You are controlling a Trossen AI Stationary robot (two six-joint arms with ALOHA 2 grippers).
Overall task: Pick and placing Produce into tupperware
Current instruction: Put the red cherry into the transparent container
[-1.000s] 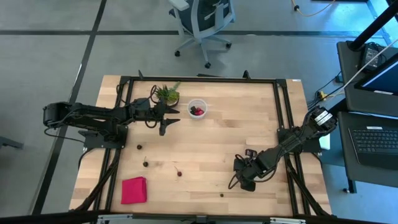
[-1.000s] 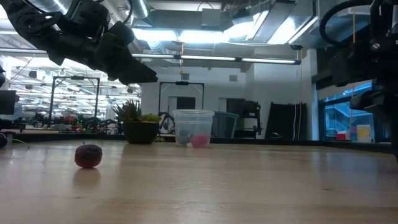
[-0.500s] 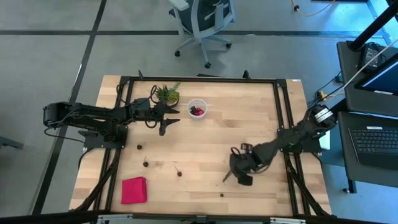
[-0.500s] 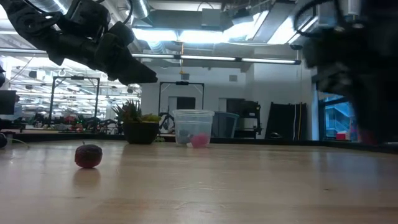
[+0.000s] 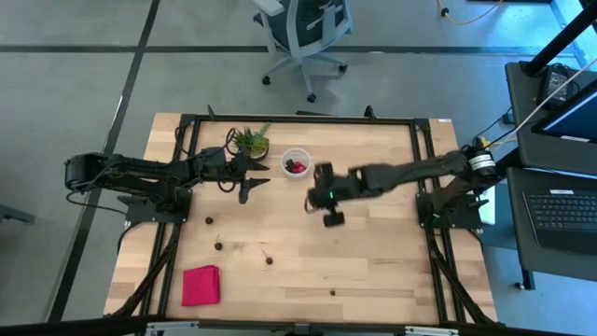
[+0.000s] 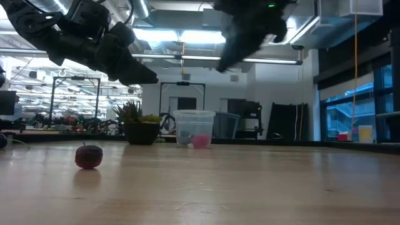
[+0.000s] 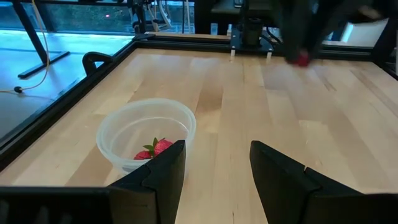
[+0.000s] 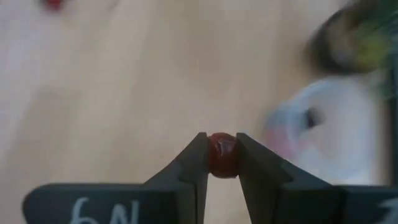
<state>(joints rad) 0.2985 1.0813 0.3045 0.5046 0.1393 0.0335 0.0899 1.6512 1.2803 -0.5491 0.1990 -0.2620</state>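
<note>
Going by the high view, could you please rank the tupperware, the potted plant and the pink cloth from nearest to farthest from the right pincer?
Measured from the right pincer, which is shut on a red fruit above mid-table:
1. The tupperware, just off toward the far edge, on the left arm's side.
2. The potted plant, beyond it, nearer the far left corner.
3. The pink cloth, near the front left corner.

A robotics lab in an open office or industrial hall. A wooden worktop (image 5: pixel 308 224) in a black metal frame (image 5: pixel 298 120) stands on grey concrete floor (image 5: pixel 75 84) marked with dark lines, an office chair (image 5: pixel 303 33) behind it and a laptop (image 5: pixel 564 210) on a stand beside it. Across the room show ceiling strip lights (image 6: pixel 187 37), exposed ducts, racks (image 6: pixel 69 100) and big windows (image 6: pixel 347 119).
</note>
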